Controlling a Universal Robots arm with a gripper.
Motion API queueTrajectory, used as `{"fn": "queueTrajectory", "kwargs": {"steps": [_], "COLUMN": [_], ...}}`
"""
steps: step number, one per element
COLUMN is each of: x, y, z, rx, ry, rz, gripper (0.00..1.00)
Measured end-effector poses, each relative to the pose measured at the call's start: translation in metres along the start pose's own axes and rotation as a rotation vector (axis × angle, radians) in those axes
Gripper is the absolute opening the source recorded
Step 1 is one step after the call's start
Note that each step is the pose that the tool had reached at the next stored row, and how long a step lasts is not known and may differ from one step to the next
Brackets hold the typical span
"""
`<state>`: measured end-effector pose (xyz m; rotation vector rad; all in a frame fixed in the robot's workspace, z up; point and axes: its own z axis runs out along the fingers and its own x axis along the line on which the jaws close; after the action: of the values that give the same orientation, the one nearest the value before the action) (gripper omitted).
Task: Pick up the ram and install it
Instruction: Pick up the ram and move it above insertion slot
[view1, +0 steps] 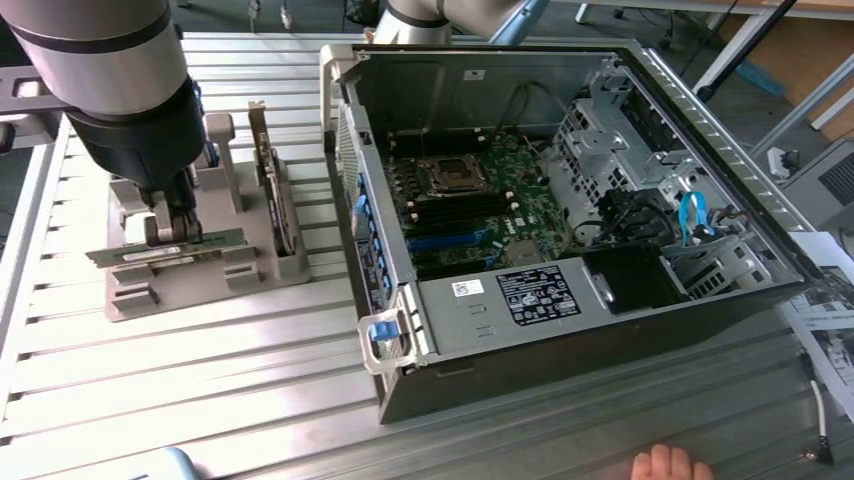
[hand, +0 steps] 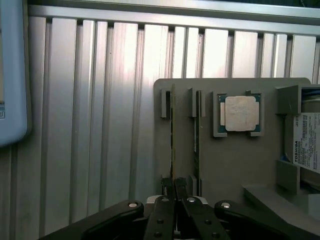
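Okay, gripper (view1: 175, 232) is down on the ram (view1: 134, 254), jaws pressed in and pinching the board through its thickness, roughly mid-length. The wrist view agrees, with a fingertip (hand: 169, 186) on either side of the thin upper edge.

Location: the ram is at the grey holder (view1: 200, 290), just above the slot nearest one outer edge. A second thin board (hand: 197, 135) stands in the next slot just beside it, and the processor chip (hand: 240, 113) is seated further along. The holder sits on the bench (view1: 200, 400) toward the exterior view's left edge, just beside the open PC case (view1: 534, 395). The stick is already clear of its slot.

Handling, my read:
- Light and stiff along its length, but thin, so I'd expect it to dislike any twist or side load.
- Fragile where it matters, at the small chips on the faces and the contact edge underneath.
- Faces are smooth, so a light pinch could let it pivot.
- Best hold is where it is now: centred on the upper edge so it hangs level, pads on bare board where possible, well away from the contacts.
- The neighbouring board is near one finger, so there's little side room.

A person's hand (view1: 667, 466) is at the bench's near edge, well apart from the holder.
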<state>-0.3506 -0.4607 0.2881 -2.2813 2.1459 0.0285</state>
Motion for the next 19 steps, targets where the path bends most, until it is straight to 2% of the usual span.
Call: {"fn": "queueTrajectory", "kwargs": {"steps": [19], "x": [-0.001], "y": [-0.001], "z": [-0.034], "rx": [0.0], "ry": [-0.0001], "rz": [0.0], "gripper": [0.12]}}
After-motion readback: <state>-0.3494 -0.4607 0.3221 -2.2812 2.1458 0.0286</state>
